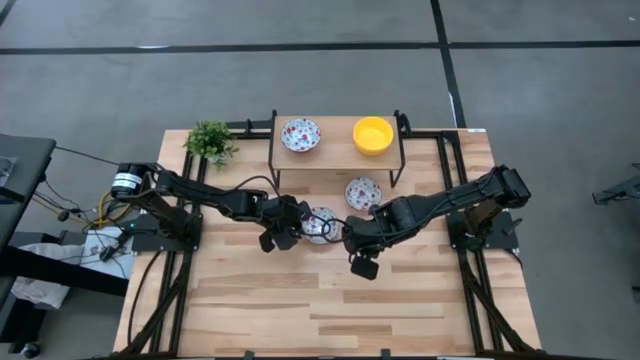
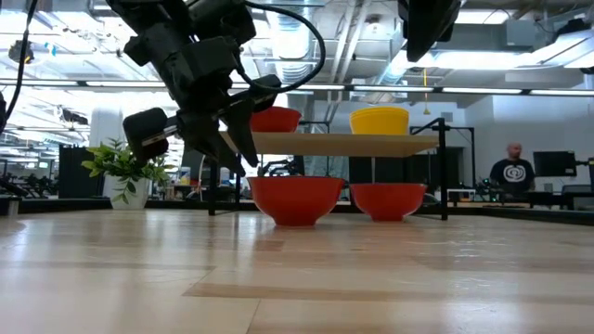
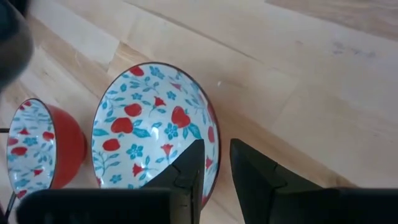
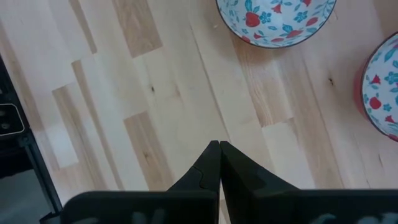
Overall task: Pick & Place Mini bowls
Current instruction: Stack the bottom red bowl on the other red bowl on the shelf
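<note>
A floral mini bowl [image 1: 320, 224], white inside and red outside, stands on the table at mid-table. My left gripper [image 3: 216, 146] is about to shut on its rim from the table's left. A second floral bowl [image 1: 363, 192] stands on its foot just behind it. On the shelf [image 1: 337, 158] at the far edge sit a third floral bowl [image 1: 300, 134] and a yellow bowl [image 1: 373, 135]. My right gripper [image 4: 219, 144] hangs shut above bare wood to the right of the bowl at my left gripper, touching nothing. My left gripper has the bowl's rim [image 3: 213, 163] between its fingers on the side toward the table's left. One finger [image 3: 186, 171] is inside the bowl and the other [image 3: 255, 180] is outside. The fingers slant down from the left. The bowl stands upright on the table [image 2: 295, 198].
A small green plant [image 1: 210, 140] stands at the far left corner. The shelf's dark frame legs [image 1: 272, 150] rise beside the bowls. Bare wood stretches along the table's near half [image 1: 320, 310]. A person [image 2: 510, 172] stands far off in the room behind.
</note>
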You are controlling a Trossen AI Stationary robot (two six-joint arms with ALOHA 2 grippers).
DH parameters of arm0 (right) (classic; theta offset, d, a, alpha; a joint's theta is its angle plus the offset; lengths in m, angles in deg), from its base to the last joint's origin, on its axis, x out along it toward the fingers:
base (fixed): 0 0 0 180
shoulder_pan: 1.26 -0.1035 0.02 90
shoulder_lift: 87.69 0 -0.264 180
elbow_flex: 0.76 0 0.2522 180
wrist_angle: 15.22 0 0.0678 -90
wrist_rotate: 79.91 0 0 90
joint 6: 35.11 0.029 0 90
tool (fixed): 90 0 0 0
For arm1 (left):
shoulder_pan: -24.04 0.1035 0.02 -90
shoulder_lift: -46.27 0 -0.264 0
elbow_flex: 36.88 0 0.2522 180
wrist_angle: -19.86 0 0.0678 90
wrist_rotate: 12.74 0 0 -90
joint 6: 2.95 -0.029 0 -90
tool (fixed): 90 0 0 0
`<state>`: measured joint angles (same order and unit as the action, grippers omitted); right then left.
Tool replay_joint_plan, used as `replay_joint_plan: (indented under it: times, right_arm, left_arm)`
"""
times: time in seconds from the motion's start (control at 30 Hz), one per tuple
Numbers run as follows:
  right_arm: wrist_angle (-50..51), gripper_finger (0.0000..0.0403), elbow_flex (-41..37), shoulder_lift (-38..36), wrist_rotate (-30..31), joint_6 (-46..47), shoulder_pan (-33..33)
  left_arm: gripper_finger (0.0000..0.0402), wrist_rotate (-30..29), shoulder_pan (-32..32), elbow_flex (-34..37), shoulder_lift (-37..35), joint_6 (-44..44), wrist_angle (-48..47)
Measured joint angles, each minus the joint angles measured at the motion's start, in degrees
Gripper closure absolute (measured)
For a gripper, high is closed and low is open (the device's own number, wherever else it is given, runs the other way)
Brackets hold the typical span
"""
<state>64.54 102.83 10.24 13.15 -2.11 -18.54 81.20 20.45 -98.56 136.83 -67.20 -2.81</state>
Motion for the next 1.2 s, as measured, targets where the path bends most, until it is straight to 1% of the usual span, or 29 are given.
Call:
replay_joint_plan:
  times: [0.23,0.4,0.7,0.8,0.9,0.93,1.03,1.2]
  right_arm:
    - [-0.03,0.0403,0.0,0.04,0.01,0.02,0.0]
    - [-0.07,0.0403,0.0,0.04,0.01,0.02,0.0]
    - [-0.26,0.0403,0.0,0.07,1.44,0.04,0.0]
    - [-0.26,0.0403,0.0,0.07,1.52,0.04,0.02]
    - [-0.26,0.0403,0.0,0.07,1.54,0.04,0.02]
    - [-0.26,0.0403,0.0,0.07,1.56,0.04,0.04]
    - [-0.28,0.0403,0.0,0.07,1.58,0.07,0.02]
    - [-0.37,0.0403,0.0,0.07,1.58,0.09,0.04]
  left_arm:
    - [0.0325,-0.07,0.02,0.02,2.66,-0.07,0.58]
    - [0.0325,-1.44,0.02,0.02,4.73,-0.02,1.76]
    - [0.0326,-1.57,0.19,0.02,4.92,0.07,2.78]
    - [0.0343,-1.61,0.22,0.02,4.92,0.22,2.85]
    - [0.0381,-2.32,0.19,0.02,4.92,0.33,2.68]
    - [0.0388,-2.86,0.17,0.09,4.92,0.4,2.49]
    - [0.0388,-3.31,0.22,0.09,4.92,1.57,2.55]
    - [0.0391,-7.2,0.16,0.09,4.6,2.19,2.42]
